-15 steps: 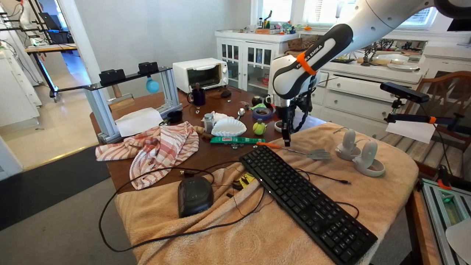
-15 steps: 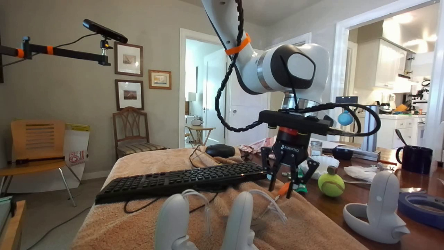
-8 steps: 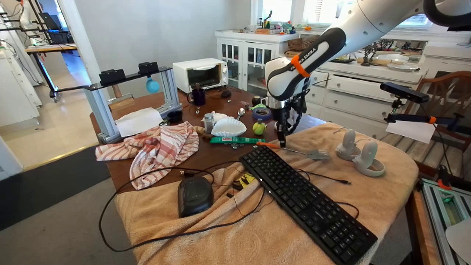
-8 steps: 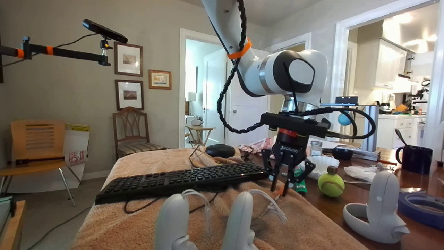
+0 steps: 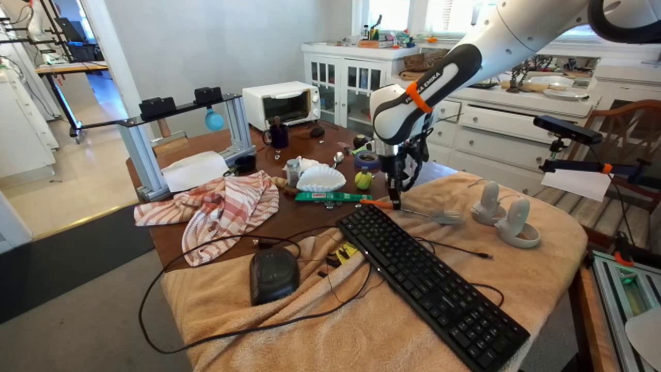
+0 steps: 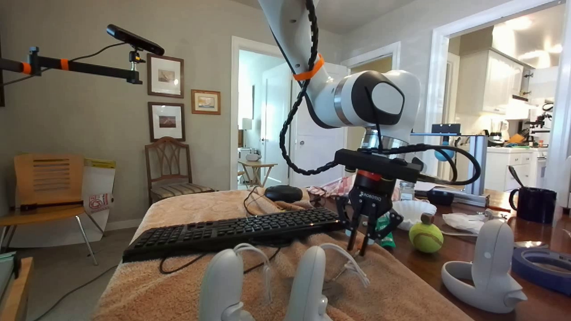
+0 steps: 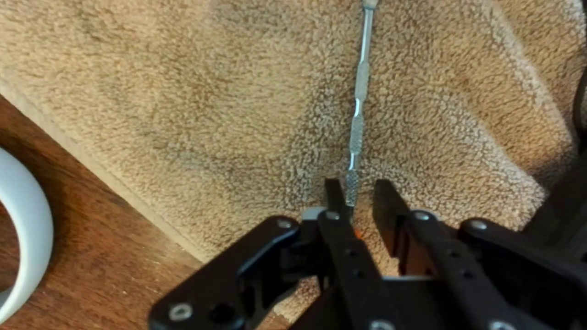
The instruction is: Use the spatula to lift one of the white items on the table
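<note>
The spatula lies on the tan cloth over the table (image 5: 304,219). Its grey slotted head (image 5: 445,217) points away from the orange handle (image 5: 381,204). My gripper (image 5: 395,205) points down at the spot where handle and shaft meet. In the wrist view, the spatula's thin metal shaft (image 7: 361,85) runs between my gripper's fingertips (image 7: 332,185), nearer the left one, with a gap on the right side. The jaws are part open. White rounded pieces with ring-like bases (image 5: 488,204) stand beyond the head; another white piece (image 6: 484,267) stands on bare wood.
A black keyboard (image 5: 434,284) lies close beside the spatula. A tennis ball (image 5: 363,180), a green package (image 5: 333,197), a white shell-shaped bowl (image 5: 321,179) and blue tape (image 5: 367,159) sit nearby. A white ring (image 7: 27,238) shows at the wrist view's left edge.
My gripper has moved down and slightly toward the orange handle. Its jaws have narrowed. The spatula and the other objects have not moved.
</note>
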You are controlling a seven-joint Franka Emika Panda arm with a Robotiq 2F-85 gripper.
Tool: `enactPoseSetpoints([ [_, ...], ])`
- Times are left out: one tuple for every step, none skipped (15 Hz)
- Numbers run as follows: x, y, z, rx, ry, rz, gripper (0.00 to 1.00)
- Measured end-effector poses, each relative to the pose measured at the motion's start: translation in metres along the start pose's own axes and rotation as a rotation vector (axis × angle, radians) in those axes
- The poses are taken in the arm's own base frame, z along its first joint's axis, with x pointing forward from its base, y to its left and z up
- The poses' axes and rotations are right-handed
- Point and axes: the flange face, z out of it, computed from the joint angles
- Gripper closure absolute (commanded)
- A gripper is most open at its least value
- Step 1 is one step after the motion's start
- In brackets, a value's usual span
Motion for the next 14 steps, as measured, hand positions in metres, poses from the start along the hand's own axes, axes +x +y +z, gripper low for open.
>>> enactPoseSetpoints([
  [-0.0002,-0.0002,0.0006,0.002,-0.003,0.0,0.79],
  [-0.0003,-0.0002,0.0012,0.003,-0.005,0.0,0.77],
  [-0.0004,-0.0003,0.0018,0.004,-0.006,0.0,0.76],
  [-0.0004,-0.0003,0.0026,0.005,-0.007,0.0,0.79],
  [-0.0004,-0.0003,0.0033,0.005,-0.009,0.0,0.78],
  [-0.0004,-0.0003,0.004,0.006,-0.01,0.0,0.79],
  [-0.0004,-0.0003,0.0046,0.006,-0.011,0.0,0.83],
  [-0.0004,-0.0003,0.0054,0.007,-0.012,0.0,0.82],
  [-0.0004,-0.0003,0.0063,0.008,-0.013,0.0,0.83],
  [-0.0004,-0.0003,0.0071,0.008,-0.014,0.0,0.9],
  [-0.0004,-0.0001,0.0077,0.009,-0.015,0.0,0.91],
  [-0.0003,0.0003,0.0081,0.008,-0.015,0.0,0.86],
  [0.0,0.0008,0.0084,0.007,-0.016,0.0,0.94],
  [0.0002,0.0015,0.0085,0.006,-0.016,0.0,0.91],
])
